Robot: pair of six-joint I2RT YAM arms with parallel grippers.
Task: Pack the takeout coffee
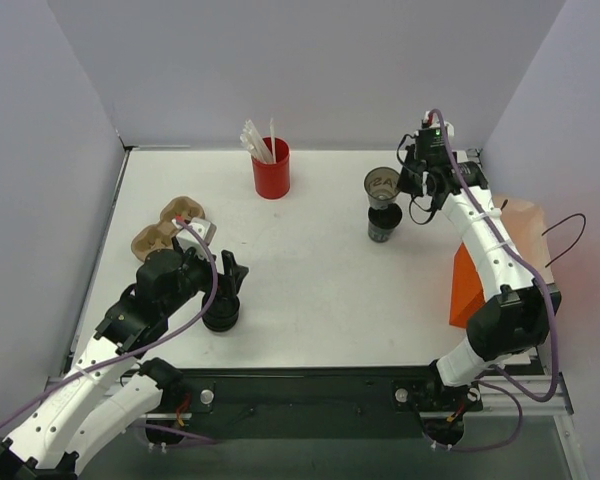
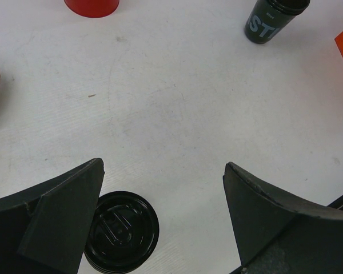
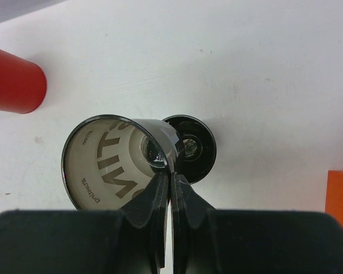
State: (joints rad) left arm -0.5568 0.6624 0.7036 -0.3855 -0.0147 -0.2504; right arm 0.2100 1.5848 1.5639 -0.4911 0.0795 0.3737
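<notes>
**Right jaws clenched on a clear plastic rim.** Your right gripper (image 3: 170, 176) pinches the lip of a lidless clear cup (image 3: 103, 165), with the cup wall caught between the jaws. It holds the cup roughly upright above the far right of the tabletop (image 1: 320, 270), the pale printed inside facing the wrist camera. A second, black cup (image 1: 384, 226) stands just beneath it. The orange paper bag (image 1: 465, 290) sits at the right edge, apart from both cups. Your left gripper (image 2: 163, 168) hangs released, jaws wide, just above a low stack of black lids (image 2: 121, 231) at the near left.

Treat the held cup as light, thin-walled and easily crushed. A rim pinch probably lets it swing, so a hold around the body below the lip looks safer. No liquid shows inside it.

It is hard to tell whether the second cup wears a lid or stands upside down. The bag is partly hidden behind your right arm in the overhead view, and its opening cannot be made out.
</notes>
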